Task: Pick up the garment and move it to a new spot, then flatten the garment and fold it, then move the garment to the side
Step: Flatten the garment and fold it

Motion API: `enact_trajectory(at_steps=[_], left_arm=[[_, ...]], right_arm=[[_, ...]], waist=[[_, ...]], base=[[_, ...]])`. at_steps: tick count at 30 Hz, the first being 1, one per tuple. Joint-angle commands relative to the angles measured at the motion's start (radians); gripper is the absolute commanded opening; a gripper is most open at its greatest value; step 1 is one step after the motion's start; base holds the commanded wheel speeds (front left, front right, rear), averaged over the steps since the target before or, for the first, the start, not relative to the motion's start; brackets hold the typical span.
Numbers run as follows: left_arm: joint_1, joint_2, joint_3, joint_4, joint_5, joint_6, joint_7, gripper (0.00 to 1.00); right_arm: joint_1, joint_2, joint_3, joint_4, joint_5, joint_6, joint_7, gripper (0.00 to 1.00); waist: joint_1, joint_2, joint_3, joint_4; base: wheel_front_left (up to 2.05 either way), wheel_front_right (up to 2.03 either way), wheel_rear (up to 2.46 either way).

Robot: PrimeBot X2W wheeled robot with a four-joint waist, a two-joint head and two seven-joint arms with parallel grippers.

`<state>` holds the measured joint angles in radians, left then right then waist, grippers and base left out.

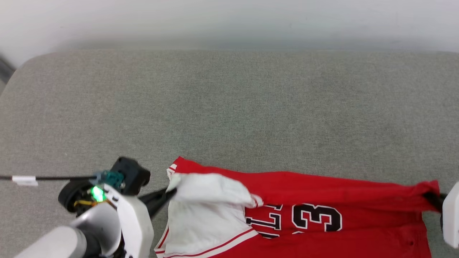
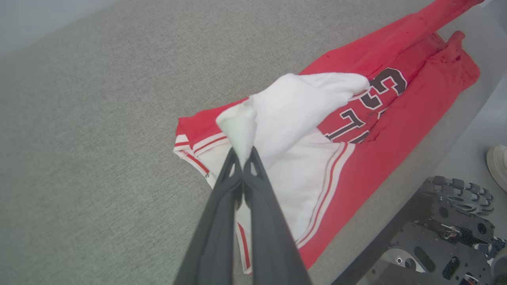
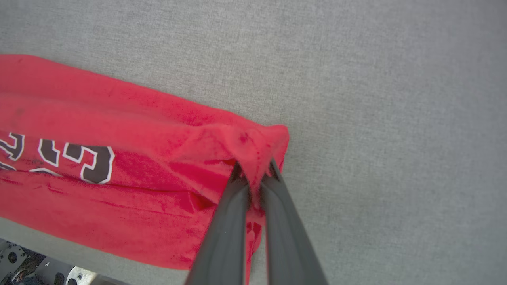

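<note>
Head view, red basketball jersey lying along near edge of grey desk, left claw clamped on its white sleeve corner, right claw pinching its red end corner.

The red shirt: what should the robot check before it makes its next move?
1. The left gripper is shut on the white sleeve: ok.
2. The right gripper is shut on a red corner of the garment: ok.
3. The garment lies flat: not ok. The sleeve flops over the lettering and the cloth is wrinkled.
4. There is bare grey surface beyond the garment: ok.
5. Both grips are firm enough for a pull: cannot tell.
</note>
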<state>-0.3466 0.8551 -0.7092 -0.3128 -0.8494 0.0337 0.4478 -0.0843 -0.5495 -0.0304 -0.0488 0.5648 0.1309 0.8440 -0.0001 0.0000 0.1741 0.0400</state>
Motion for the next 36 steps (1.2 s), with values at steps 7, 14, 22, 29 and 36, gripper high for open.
enact_trajectory(at_steps=[7,14,22,29,36], left_arm=[[0.128,0.022,-0.048,0.036,-0.004,0.024,-0.026,0.0],[0.15,-0.008,-0.101,0.102,0.016,0.002,-0.017,0.0],[0.112,-0.066,-0.14,0.212,0.043,-0.043,-0.032,0.0],[0.098,-0.083,-0.15,0.267,0.075,-0.047,-0.056,1.0],[0.081,-0.102,-0.103,0.255,0.088,-0.031,-0.16,1.0]], right_arm=[[0.136,0.013,-0.006,-0.03,-0.006,0.0,0.005,0.0],[0.169,-0.013,0.053,-0.002,-0.019,0.0,-0.027,0.0],[0.135,-0.043,0.123,0.057,-0.008,0.0,-0.092,0.0],[0.122,-0.048,0.147,0.08,0.026,0.0,-0.14,1.0],[0.112,-0.049,0.069,0.029,0.079,0.0,-0.157,1.0]], waist=[[0.0001,0.0,-0.017,-0.001],[0.0001,0.0,-0.014,0.001],[0.0001,0.0,0.0,-0.001],[0.0001,0.0,-0.01,-0.006],[0.0001,0.0,-0.055,-0.001]], base=[[0.0,0.0,0.0],[0.0,0.0,0.0],[0.0,0.0,0.0],[0.0,0.0,0.0],[0.0,0.0,0.0]])
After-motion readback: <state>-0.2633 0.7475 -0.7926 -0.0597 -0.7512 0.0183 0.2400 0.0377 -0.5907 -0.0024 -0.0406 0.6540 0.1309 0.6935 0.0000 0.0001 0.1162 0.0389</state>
